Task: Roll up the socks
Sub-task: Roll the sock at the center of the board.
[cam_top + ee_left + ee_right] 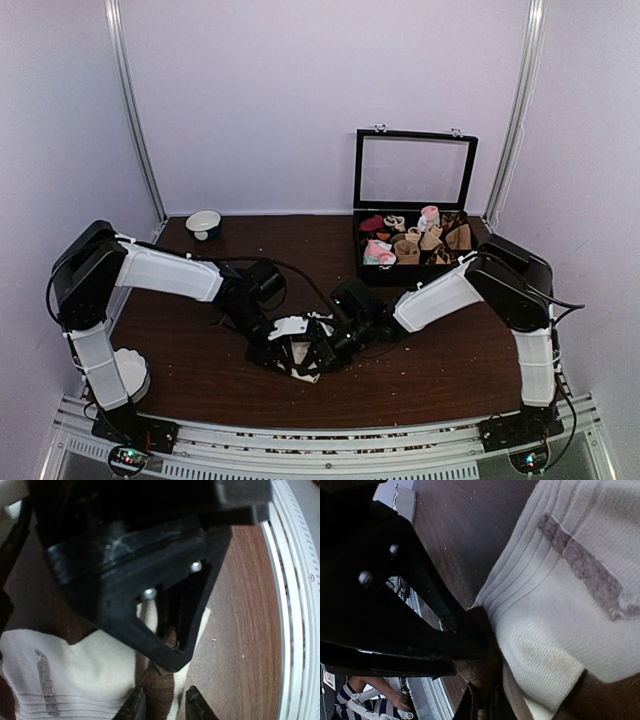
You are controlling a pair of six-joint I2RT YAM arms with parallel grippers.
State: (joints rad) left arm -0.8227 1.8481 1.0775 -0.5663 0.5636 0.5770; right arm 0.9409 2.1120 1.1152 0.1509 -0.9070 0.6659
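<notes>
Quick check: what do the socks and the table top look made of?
The socks: soft knit fabric, matte cream; ribbed lines and fine weave show. The table top: wood or wood-look laminate, smooth brown; grain streaks show, which is unclear.

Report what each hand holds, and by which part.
The right hand seems to pinch the socks at a brown edge fold. The left hand straddles brown fabric; grip unclear.

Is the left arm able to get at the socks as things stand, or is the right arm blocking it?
Likely yes. The left arm's fingers sit right at the socks, with fabric lying beside them; the right arm's fingers crowd close but leave that fabric exposed.
</notes>
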